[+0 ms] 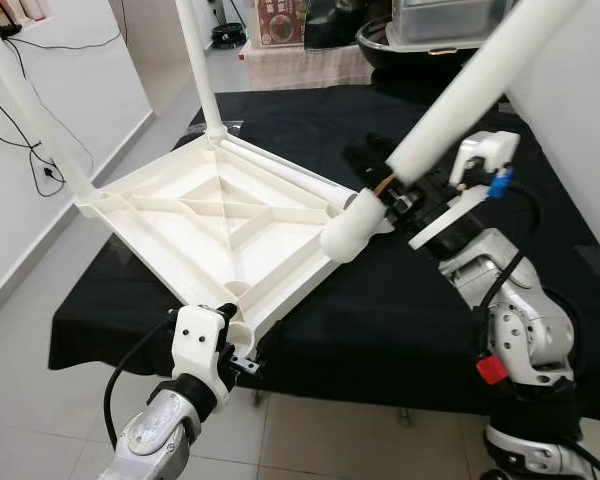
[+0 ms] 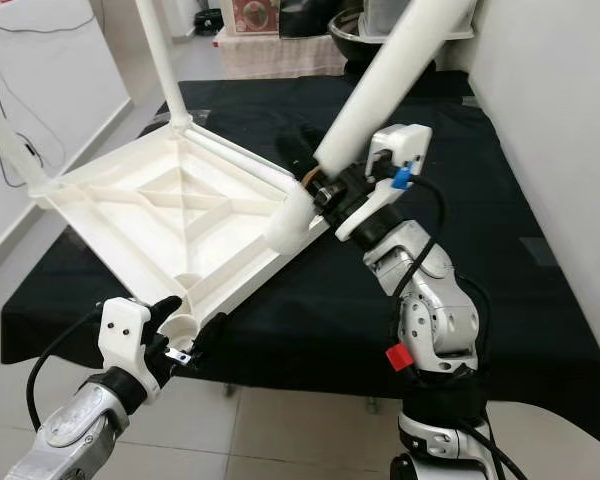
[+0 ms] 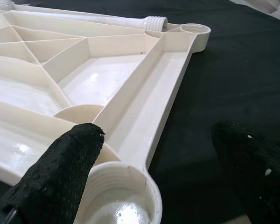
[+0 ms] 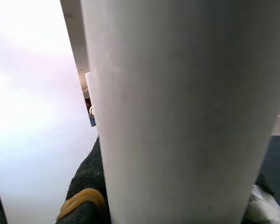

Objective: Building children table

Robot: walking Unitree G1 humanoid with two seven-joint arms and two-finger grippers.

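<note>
A white plastic table top lies upside down on a black-covered table. Two white legs stand in it, at the far corner and the left corner. A loose leg lies along its far right edge, with its threaded end beside the right corner socket. My right gripper is shut on another white leg, held tilted with its rounded low end in the air, well above the table top. My left gripper is open, its fingers either side of the near corner socket.
The black table's near edge drops to a tiled floor. A white wall with cables runs along the left and another wall along the right. Pots and boxes crowd the far end.
</note>
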